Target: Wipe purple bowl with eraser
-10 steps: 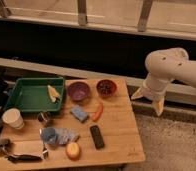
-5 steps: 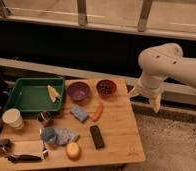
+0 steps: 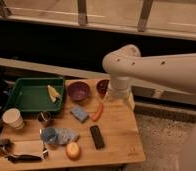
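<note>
The purple bowl [image 3: 78, 91] stands on the wooden table [image 3: 118, 131], right of the green tray. The eraser [image 3: 96, 136], a flat black block, lies on the table in front of it, toward the near edge. My gripper [image 3: 119, 98] hangs from the white arm above the table's back right part, just right of the dark red bowl [image 3: 102, 86]. It is apart from both the eraser and the purple bowl and holds nothing that I can see.
A green tray [image 3: 21, 97] with a yellow piece [image 3: 53, 92] sits at the back left. A blue sponge [image 3: 79, 113] and an orange-red stick [image 3: 97, 111] lie mid-table. A paper cup [image 3: 13, 118], metal cup [image 3: 44, 118], blue cloth [image 3: 58, 135], orange fruit [image 3: 73, 150] and dark tools [image 3: 21, 150] fill the front left.
The arm has swung left, from beside the table's right edge to over its back right part, near the dark red bowl. The objects on the table have not moved.
</note>
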